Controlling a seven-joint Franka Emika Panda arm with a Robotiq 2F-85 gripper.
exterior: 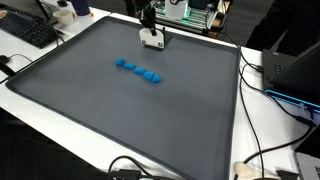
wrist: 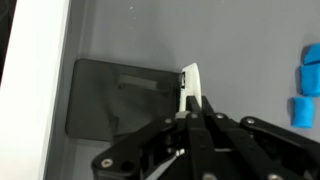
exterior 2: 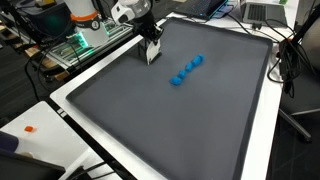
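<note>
My gripper [exterior: 151, 33] hangs over the far edge of a large dark grey mat [exterior: 120, 115] and is shut on a small white flat piece [exterior: 153, 43]. It also shows in an exterior view [exterior 2: 152, 46] with the white piece [exterior 2: 153, 55] at its tips, close above the mat [exterior 2: 170, 125]. In the wrist view the shut fingers [wrist: 197, 106] pinch the white piece [wrist: 190, 85], which sticks up past them. A row of several small blue blocks [exterior: 140, 70] lies on the mat, apart from the gripper. It also shows in an exterior view [exterior 2: 186, 70] and at the wrist view's right edge [wrist: 309, 82].
The mat has a raised dark rim on a white table. A keyboard [exterior: 30, 30] lies at one corner. Cables [exterior: 270, 150] and a dark laptop [exterior: 295, 70] lie beside the mat. Electronics [exterior 2: 80, 45] stand behind the arm. A small orange thing [exterior 2: 30, 128] lies on the table.
</note>
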